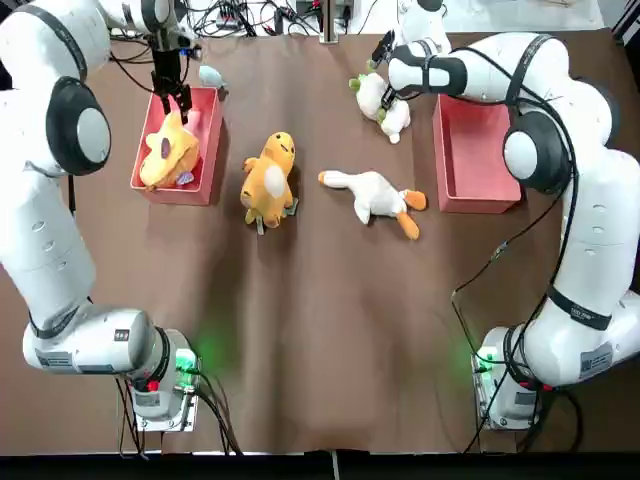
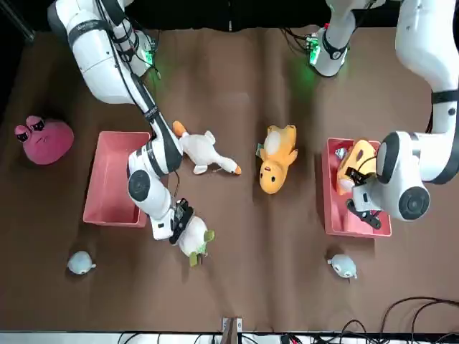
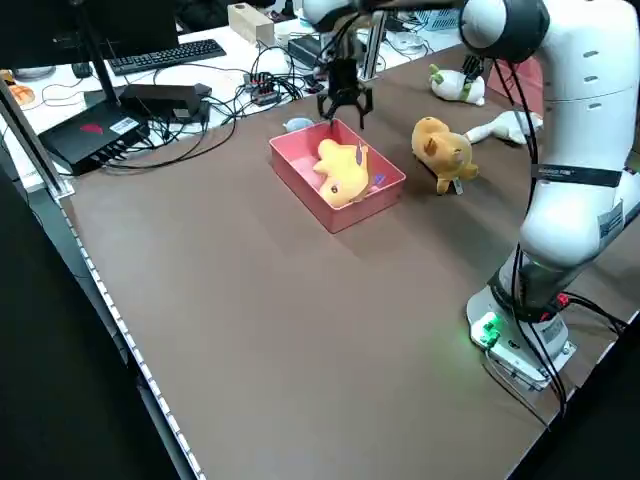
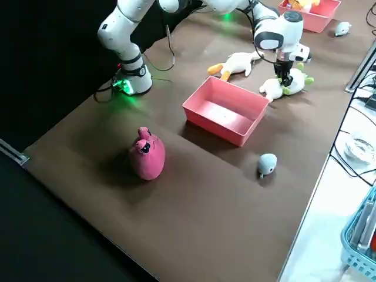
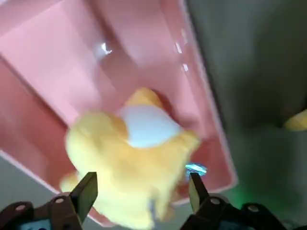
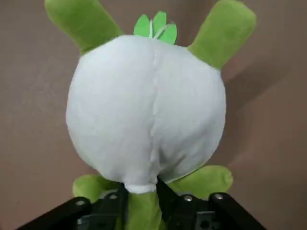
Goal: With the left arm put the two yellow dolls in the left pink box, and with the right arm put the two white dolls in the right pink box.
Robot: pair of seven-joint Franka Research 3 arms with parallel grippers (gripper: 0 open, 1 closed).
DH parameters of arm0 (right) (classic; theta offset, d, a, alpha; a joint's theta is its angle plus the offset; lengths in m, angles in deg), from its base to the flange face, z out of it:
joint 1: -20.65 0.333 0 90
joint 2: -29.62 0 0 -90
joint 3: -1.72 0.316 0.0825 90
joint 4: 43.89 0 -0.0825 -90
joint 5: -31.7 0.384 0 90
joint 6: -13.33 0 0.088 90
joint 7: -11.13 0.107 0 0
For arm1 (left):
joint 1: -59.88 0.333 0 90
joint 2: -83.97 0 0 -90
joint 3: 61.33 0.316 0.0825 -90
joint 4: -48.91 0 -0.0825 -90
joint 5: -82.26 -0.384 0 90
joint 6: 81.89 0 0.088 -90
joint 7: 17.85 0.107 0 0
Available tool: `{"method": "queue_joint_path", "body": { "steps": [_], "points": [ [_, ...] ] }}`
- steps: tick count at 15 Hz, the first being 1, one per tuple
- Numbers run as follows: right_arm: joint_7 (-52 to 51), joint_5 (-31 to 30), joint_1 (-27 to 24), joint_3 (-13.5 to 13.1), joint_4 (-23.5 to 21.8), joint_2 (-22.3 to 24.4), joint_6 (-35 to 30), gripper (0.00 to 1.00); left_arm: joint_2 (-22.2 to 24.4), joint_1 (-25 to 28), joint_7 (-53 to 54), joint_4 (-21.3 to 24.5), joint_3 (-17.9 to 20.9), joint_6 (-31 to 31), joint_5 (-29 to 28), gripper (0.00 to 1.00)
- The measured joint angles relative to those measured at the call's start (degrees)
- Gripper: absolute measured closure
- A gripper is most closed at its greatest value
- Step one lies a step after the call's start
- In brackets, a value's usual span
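In top view, left gripper is open above one yellow doll in left box; the other lies right. In right wrist view, right gripper pinches green-trimmed doll.

The round doll is white with green limbs.
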Motion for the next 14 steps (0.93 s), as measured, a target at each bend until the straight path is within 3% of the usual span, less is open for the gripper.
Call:
{"method": "queue_joint_path", "body": {
  "steps": [3,5,7,12,14],
  "points": [
    [0.0,0.0,-0.8,0.1,0.0,0.5,-0.7,0.84,3.2,-0.1,-16.1,0.0,-5.4,2.9,0.0,0.14],
    [0.1,0.0,-1.1,0.1,0.0,2.1,-4.2,0.90,3.8,-0.3,-28.1,0.0,-10.0,3.2,0.0,0.12],
    [0.1,0.0,-1.7,0.1,0.2,5.0,-8.9,0.90,3.5,-1.8,-39.1,0.5,-12.8,3.2,0.0,0.07],
    [0.0,0.0,-3.2,0.1,0.2,16.3,-23.7,0.90,-0.6,-6.3,-51.2,1.1,-13.5,-1.0,5.2,0.02],
    [-3.3,0.0,-5.2,0.1,-3.4,21.9,-26.8,0.90,-2.7,-5.9,-51.3,1.1,-13.3,-2.4,10.0,0.02]
  ]
}}
